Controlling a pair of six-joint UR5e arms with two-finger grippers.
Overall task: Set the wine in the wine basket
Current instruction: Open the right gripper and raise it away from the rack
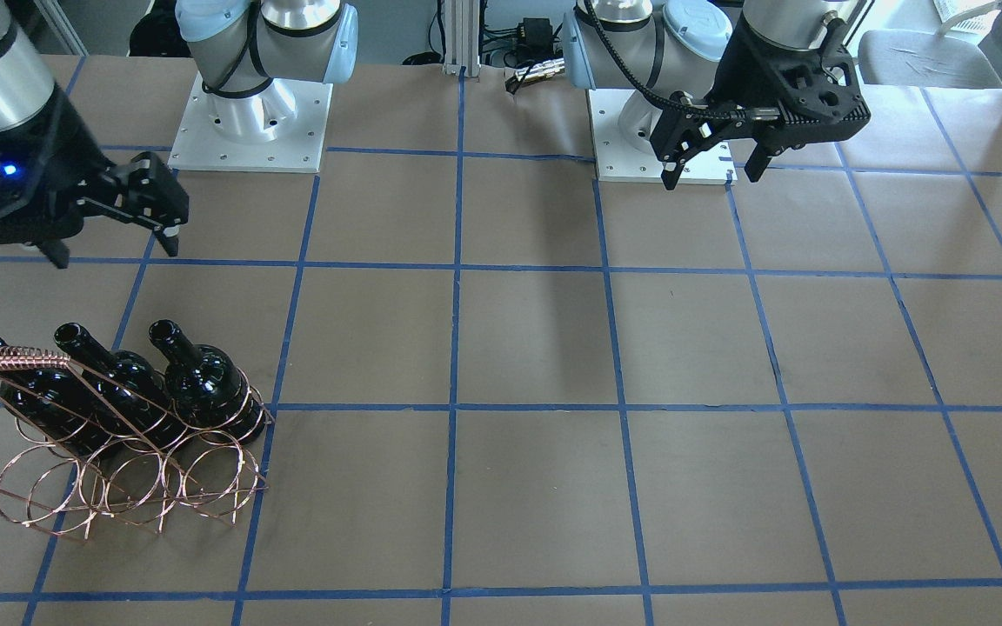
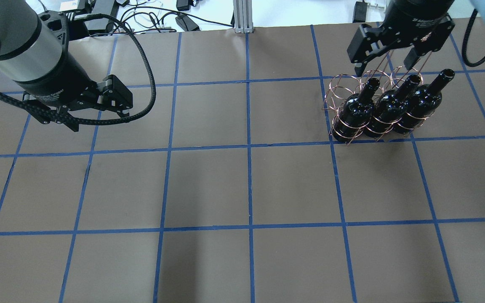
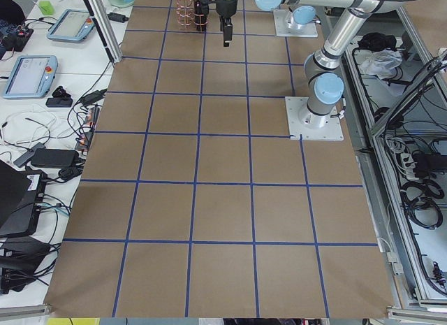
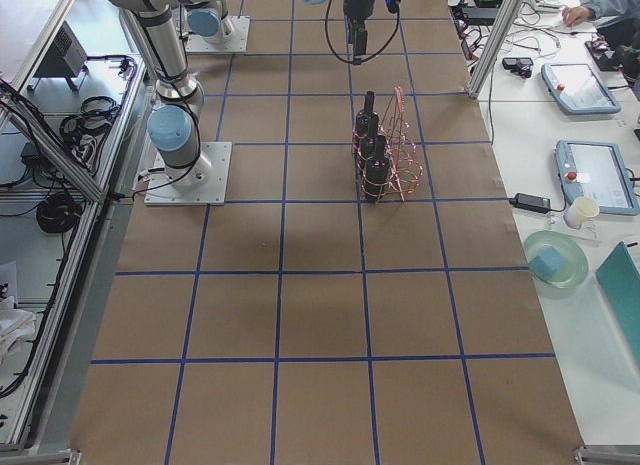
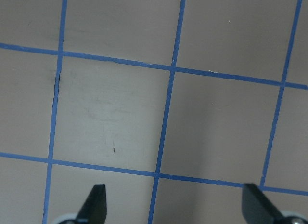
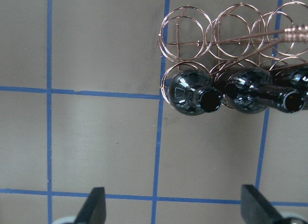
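Observation:
Three glossy black wine bottles (image 1: pixel 201 374) (image 1: pixel 118 382) (image 1: pixel 36 396) stand necks up, side by side, in the copper wire wine basket (image 1: pixel 14 356), filling the row nearer the robot. They also show in the overhead view (image 2: pixel 358 109) (image 2: pixel 390 105) (image 2: pixel 421 99). The basket's other row of rings (image 2: pixel 338 90) is empty. My right gripper (image 2: pixel 383 69) hangs open and empty above the table beside the basket. In the right wrist view (image 6: pixel 173 204) the bottle mouths (image 6: pixel 209 99) lie ahead of it. My left gripper (image 2: pixel 99 120) is open and empty over bare table (image 5: pixel 175 204).
The brown table is marked with a blue tape grid (image 1: pixel 457 409). The two arm bases (image 1: pixel 249 122) (image 1: pixel 657 139) stand at the robot's edge, with cables (image 2: pixel 162 17) behind. Tablets (image 4: pixel 575 85) and a bowl (image 4: pixel 555 260) lie on a side bench.

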